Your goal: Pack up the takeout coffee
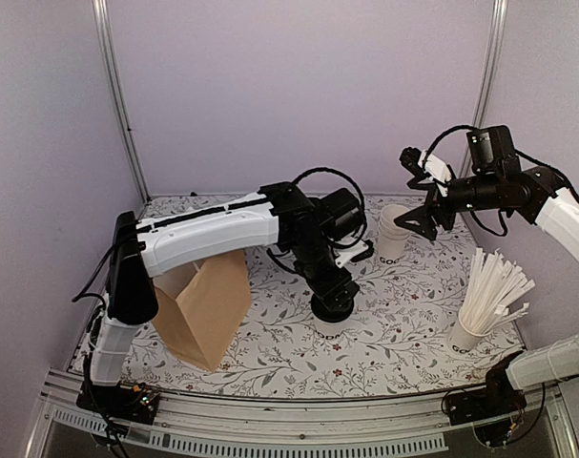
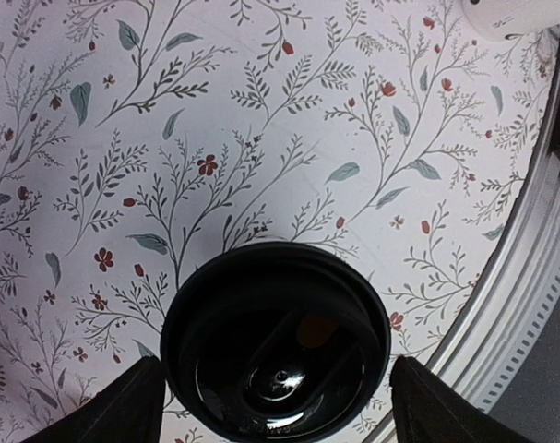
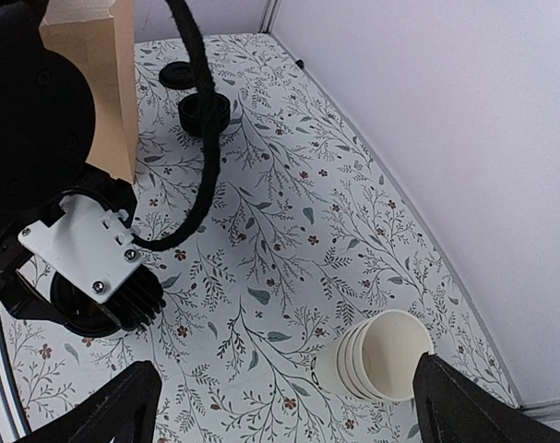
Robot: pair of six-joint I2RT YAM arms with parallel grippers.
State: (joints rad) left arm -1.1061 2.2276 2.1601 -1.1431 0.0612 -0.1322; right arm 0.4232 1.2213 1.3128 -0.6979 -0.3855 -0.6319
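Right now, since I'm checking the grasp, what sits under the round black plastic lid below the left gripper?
A small white paper cup stands under the round black plastic lid, on the floral table cover. The lid hides its inside, so contents cannot be seen.

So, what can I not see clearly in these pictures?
Coffee cup inside: top view, lid covers it; left wrist view shows only the lid.
Left gripper contact with the cup: left wrist view, bottom edge cuts it off.
Paper bag opening: top view, left arm hides it; right wrist view, top edge cuts it.
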